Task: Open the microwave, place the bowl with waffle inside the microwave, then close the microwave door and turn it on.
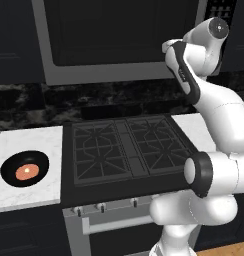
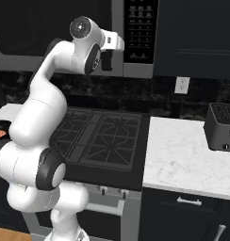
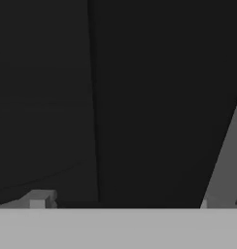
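Facing microwave door [image 2: 55, 28], gripper [image 2: 106, 61] close.

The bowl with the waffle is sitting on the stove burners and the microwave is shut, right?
Not quite. The bowl with waffle sits on the white counter left of the stove, not on the burners; the left base view shows it. The microwave is shut.

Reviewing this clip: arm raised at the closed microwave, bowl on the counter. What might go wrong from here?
The gripper sits close against the microwave door; the handle is hard to make out in the hand view, so it may miss it. The door may then swing into the raised arm. The bowl with waffle lies far left of the stove, a long reach.
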